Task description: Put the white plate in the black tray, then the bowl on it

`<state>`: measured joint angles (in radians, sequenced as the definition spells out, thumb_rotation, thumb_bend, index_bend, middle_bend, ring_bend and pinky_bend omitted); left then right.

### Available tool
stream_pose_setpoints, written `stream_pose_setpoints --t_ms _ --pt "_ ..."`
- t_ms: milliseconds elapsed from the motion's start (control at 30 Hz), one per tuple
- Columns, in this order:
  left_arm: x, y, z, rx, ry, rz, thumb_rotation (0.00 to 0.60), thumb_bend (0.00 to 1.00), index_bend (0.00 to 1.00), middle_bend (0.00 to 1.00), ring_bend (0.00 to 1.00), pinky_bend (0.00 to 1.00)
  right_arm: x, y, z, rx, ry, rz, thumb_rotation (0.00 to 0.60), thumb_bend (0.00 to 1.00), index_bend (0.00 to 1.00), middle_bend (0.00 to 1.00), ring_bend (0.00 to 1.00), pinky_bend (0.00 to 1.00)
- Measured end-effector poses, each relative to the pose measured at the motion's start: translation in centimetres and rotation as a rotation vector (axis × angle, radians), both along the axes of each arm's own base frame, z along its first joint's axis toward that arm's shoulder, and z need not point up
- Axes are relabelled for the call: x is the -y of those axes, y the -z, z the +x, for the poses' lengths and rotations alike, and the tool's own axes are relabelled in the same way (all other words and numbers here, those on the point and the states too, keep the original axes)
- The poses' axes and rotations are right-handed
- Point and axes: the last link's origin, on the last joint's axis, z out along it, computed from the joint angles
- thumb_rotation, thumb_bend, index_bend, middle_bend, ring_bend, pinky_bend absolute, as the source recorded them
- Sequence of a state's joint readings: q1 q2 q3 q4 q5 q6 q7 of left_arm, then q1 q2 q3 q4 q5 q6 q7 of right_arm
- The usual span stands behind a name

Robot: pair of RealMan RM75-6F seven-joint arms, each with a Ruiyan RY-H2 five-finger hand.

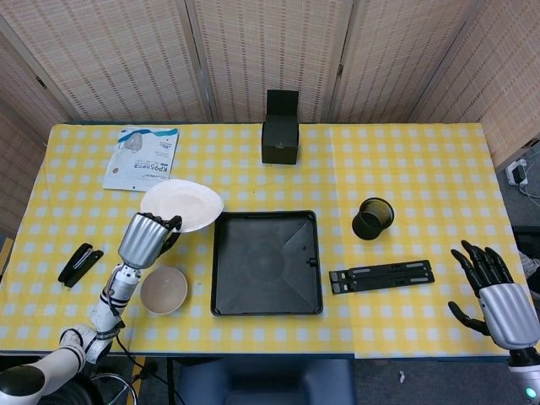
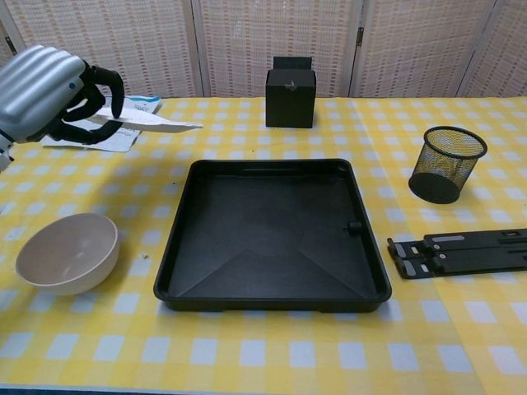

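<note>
My left hand (image 1: 144,239) (image 2: 45,90) grips the white plate (image 1: 183,204) (image 2: 152,123) by its near edge and holds it in the air, roughly level, just left of the black tray (image 1: 267,262) (image 2: 272,235). The tray is empty. The beige bowl (image 1: 164,289) (image 2: 67,253) sits upright on the cloth to the left of the tray, below the hand. My right hand (image 1: 498,295) hangs open at the table's right front corner, holding nothing; the chest view does not show it.
A black box (image 1: 280,128) stands at the back centre. A mesh pen cup (image 1: 372,218) and a flat black stand (image 1: 381,276) lie right of the tray. A mask packet (image 1: 141,158) is at the back left, a stapler (image 1: 78,264) at the left edge.
</note>
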<state>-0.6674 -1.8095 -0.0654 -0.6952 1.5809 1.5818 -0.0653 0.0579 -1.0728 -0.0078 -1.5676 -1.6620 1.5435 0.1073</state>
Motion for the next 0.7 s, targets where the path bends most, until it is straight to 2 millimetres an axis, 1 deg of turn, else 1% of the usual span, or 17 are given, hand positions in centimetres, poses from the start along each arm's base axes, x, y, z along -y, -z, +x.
stream_pose_setpoints --t_ms 133,333,533,700 --pt "1.0 0.3 1.3 0.015 0.010 -0.020 0.600 0.47 0.66 1.00 1.00 1.00 0.0 0.2 0.2 0.002 -0.007 0.006 0.600 0.31 0.00 0.00 0.00 0.00" --pt "2.9 1.5 3.6 0.006 0.015 -0.050 0.600 0.48 0.66 1.00 1.00 1.00 -0.3 0.1 0.4 0.009 -0.020 0.008 0.600 0.31 0.00 0.00 0.00 0.00" --pt "4.9 3.9 5.9 -0.016 0.040 -0.089 0.600 0.48 0.67 1.00 1.00 1.00 -0.7 -0.3 0.5 0.024 -0.038 0.004 0.600 0.31 0.00 0.00 0.00 0.00" --pt "6.3 6.6 7.9 -0.020 0.072 -0.145 0.600 0.49 0.67 1.00 1.00 1.00 -1.3 -0.8 0.4 0.032 -0.046 -0.003 0.600 0.31 0.00 0.00 0.00 0.00"
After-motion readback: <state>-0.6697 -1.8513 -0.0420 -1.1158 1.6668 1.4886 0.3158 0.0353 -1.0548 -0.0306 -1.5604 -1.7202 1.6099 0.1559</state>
